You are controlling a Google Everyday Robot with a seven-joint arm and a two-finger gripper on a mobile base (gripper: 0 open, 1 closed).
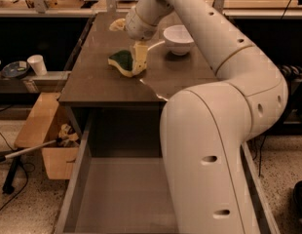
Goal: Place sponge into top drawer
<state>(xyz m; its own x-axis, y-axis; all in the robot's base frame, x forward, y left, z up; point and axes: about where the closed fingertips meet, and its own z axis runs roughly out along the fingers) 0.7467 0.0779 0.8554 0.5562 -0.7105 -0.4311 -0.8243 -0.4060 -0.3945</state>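
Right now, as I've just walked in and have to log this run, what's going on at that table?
A one-armed robot reaches over the table, with its gripper down at the right edge of the sponge. The sponge lies on the tabletop, and a white bowl stands nearby, apart from it. Below the table the top drawer is pulled open. The sponge is not yet in it.
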